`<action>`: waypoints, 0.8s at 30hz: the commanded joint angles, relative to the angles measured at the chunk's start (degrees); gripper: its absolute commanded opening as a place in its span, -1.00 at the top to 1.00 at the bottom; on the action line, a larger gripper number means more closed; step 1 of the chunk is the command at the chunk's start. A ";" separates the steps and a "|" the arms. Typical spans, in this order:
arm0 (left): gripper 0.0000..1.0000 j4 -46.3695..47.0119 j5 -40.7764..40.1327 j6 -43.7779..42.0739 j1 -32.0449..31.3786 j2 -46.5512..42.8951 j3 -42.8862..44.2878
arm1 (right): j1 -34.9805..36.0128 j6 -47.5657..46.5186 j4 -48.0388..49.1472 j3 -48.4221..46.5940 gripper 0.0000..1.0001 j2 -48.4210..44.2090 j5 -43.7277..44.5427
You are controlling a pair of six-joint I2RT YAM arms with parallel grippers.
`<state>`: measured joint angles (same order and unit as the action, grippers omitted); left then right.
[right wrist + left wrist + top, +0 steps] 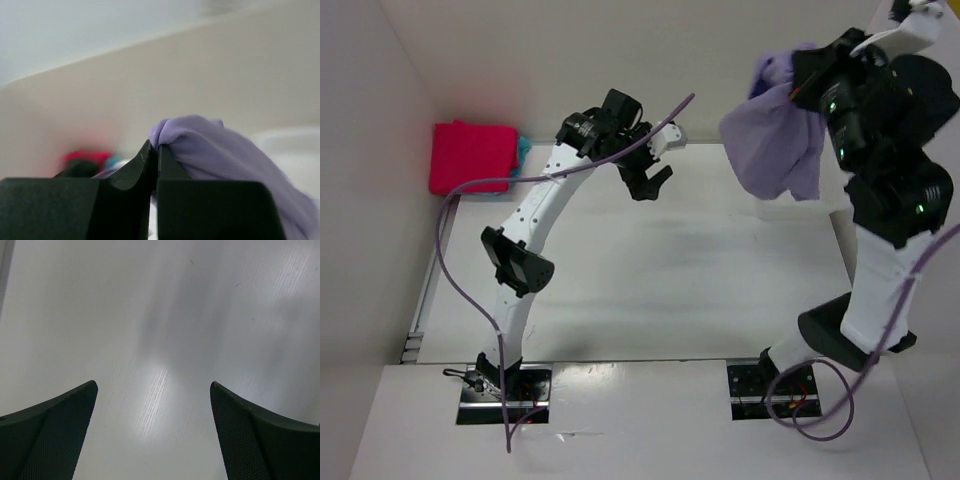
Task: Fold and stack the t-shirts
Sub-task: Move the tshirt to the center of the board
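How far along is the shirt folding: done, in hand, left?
Done: a folded magenta-red cloth shirt lies in the far left corner, turquoise cloth peeking out beside it. In hand: the right tool is shut on the pale lavender cloth shirt, hanging unfolded. Left: folding and stacking it; the left tool is open, empty.

A robotics lab: 2 arms (535,215) bolted to a white table (720,280) boxed by plain panels (370,200).

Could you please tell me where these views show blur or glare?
Top external: right arm and lavender shirt blurred by motion, the rest mostly sharp. Left wrist: a soft glare patch on the table, with a faint shadow above it. Right wrist: lavender shirt clear, magenta shirt behind blurred.
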<state>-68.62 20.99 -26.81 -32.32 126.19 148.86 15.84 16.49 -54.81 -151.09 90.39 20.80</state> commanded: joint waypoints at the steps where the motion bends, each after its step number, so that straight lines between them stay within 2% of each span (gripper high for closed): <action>1: -0.99 1.82 -2.27 0.79 3.57 -6.39 -3.56 | 14.64 -7.97 3.40 -3.50 1.00 0.92 -6.99; 5: -0.99 2.96 -2.37 0.79 10.23 -12.53 -10.32 | 16.42 -3.32 3.39 0.52 1.00 0.93 -11.56; 8: -0.99 7.00 -1.13 0.79 15.16 -20.44 -17.96 | 16.42 0.90 2.86 7.45 0.97 2.16 -12.10; 9: -0.99 8.40 -1.13 0.79 18.14 -24.72 -24.08 | 16.42 4.39 3.73 13.04 0.83 2.16 -9.49; 10: -0.99 11.02 -2.26 0.79 19.30 -26.77 -27.27 | 16.42 5.91 5.66 16.32 0.60 2.77 -9.46; 11: -0.99 12.27 -3.84 -0.86 20.09 -30.62 -30.44 | 16.42 6.70 6.63 22.70 -0.06 2.77 -9.98; 12: -0.99 14.54 -8.73 -1.92 20.62 -32.22 -36.56 | 15.90 7.76 7.60 25.29 -0.24 4.34 -12.51; 15: -0.99 16.15 -16.58 -3.95 21.15 -36.01 -42.67 | 15.89 9.87 8.84 31.63 -0.78 6.46 -12.54; 17: -0.99 16.15 -15.03 -3.35 21.94 -36.89 -44.00 | 15.89 10.40 8.84 34.96 -0.99 6.47 -11.05; 21: -0.99 12.57 -7.12 -6.48 21.60 -39.09 -47.33 | 15.89 11.80 10.86 44.63 -0.96 0.59 -9.03; 23: -0.99 9.92 -5.00 -9.30 17.30 -39.71 -49.53 | 15.89 14.00 10.34 52.68 -0.91 -3.18 -8.32; 24: -0.99 8.43 -5.00 -10.01 15.46 -39.71 -52.76 | 15.89 14.88 10.33 55.96 -0.81 -4.42 -8.32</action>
<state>-56.03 11.64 -32.64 -12.23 88.14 100.16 31.94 27.83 -46.89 -100.40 95.59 10.33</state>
